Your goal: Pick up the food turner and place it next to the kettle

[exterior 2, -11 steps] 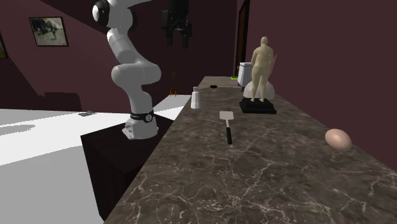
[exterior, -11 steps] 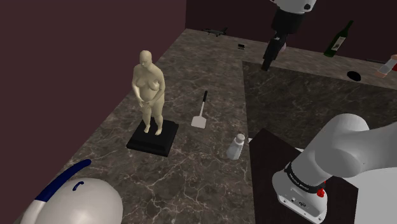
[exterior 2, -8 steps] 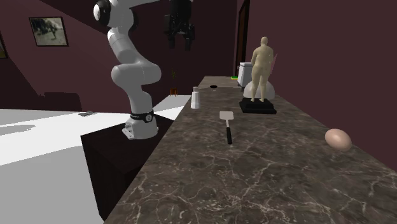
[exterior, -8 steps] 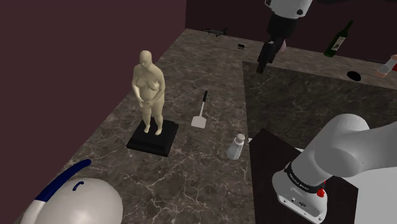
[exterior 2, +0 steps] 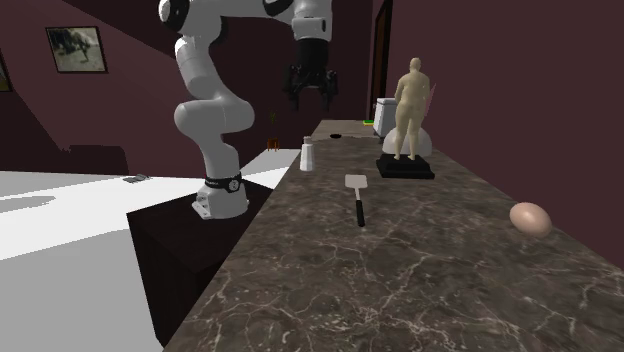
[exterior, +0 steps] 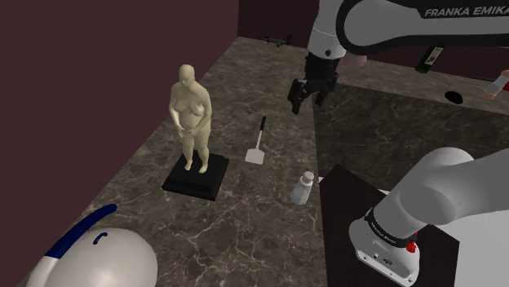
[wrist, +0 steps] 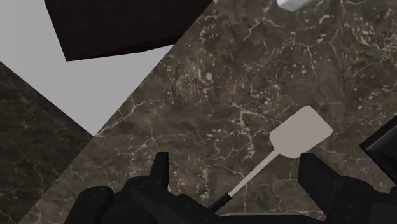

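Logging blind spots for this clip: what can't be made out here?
Kettle: shoulder view, cut by the bottom edge; second exterior view, mostly behind the statue.
Turner handle end: wrist view, hidden under the pincer.
Dark bits on the far counter: shoulder view, too small to name.

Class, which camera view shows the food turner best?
The wrist view: the food turner looks largest there, its pale blade and thin handle plain against the marbled counter. The shoulder view shows the food turner whole but small; the second exterior view shows the food turner low and foreshortened.
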`<state>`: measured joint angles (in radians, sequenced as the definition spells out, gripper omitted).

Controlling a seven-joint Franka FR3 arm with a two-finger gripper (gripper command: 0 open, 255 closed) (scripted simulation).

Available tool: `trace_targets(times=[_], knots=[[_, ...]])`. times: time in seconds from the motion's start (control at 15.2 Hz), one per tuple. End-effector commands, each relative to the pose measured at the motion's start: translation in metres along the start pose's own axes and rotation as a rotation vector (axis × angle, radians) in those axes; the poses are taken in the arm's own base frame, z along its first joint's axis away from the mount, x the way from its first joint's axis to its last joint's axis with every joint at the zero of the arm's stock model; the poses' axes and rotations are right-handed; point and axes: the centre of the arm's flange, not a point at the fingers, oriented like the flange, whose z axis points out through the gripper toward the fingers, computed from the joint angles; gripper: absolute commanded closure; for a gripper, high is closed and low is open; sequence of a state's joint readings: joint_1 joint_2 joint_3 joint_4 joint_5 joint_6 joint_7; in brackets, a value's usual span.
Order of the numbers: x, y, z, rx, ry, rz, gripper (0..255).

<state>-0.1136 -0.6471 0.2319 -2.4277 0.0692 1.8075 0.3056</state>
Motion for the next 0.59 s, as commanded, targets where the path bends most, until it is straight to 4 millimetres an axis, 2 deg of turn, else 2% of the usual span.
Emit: trace_targets(times=[0.0, 0.53], knots=[[0.016, -0.011, 0.018, 0.005, 0.003, 0.103, 0], [0.076, -0.047, 0.095, 0.016, 0.004, 0.487, 0]])
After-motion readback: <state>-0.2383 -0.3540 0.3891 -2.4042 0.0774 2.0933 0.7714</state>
